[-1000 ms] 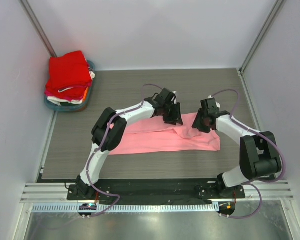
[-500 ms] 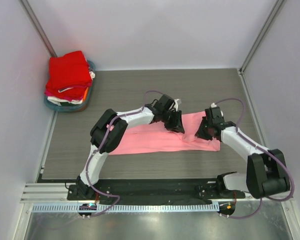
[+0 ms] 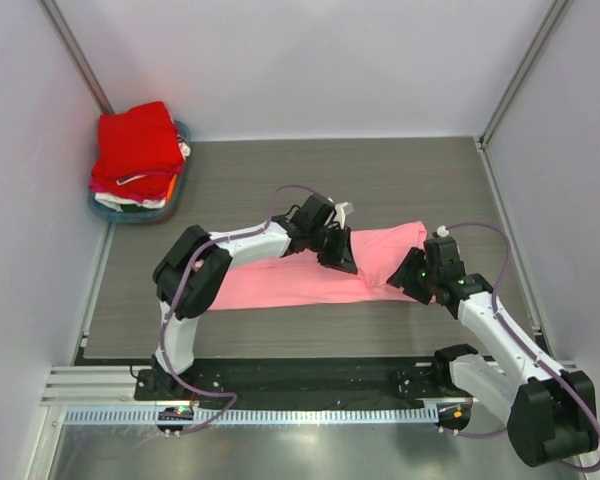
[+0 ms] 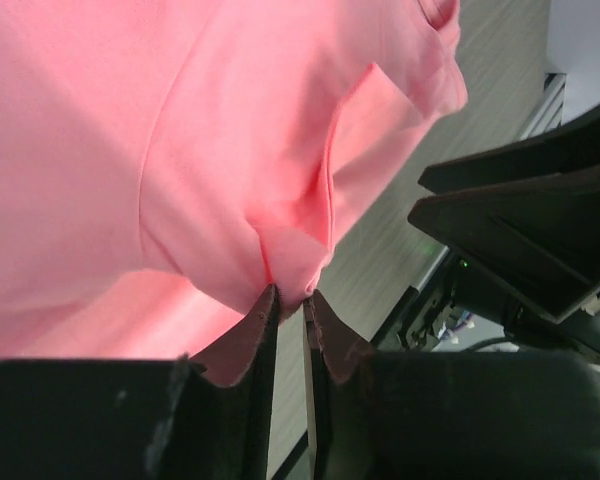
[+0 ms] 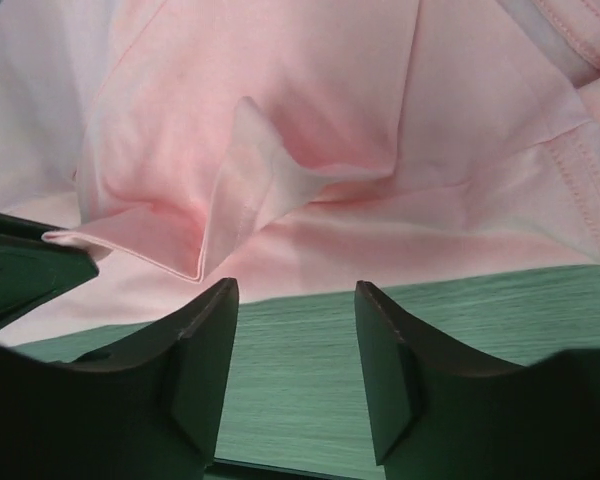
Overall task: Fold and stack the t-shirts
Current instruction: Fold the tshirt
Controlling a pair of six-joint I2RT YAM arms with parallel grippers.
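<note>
Though folded lengthwise, pink t-shirt [image 3: 280, 285] lies rumpled — creased.

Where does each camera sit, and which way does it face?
Top external: above and behind the bases, looking down on the grey wood-grain table, left arm, right arm and light pink cloth t-shirt.
Left wrist: on the left hand, looking along its fingers, shut on a shirt fold.
Right wrist: on the right hand, fingers apart over the table, facing the shirt's edge.
Shared: the shirt, in all three.

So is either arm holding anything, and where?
The left end effector pinches a fold of the pink t-shirt; the right end effector is open, holding nothing.
</note>
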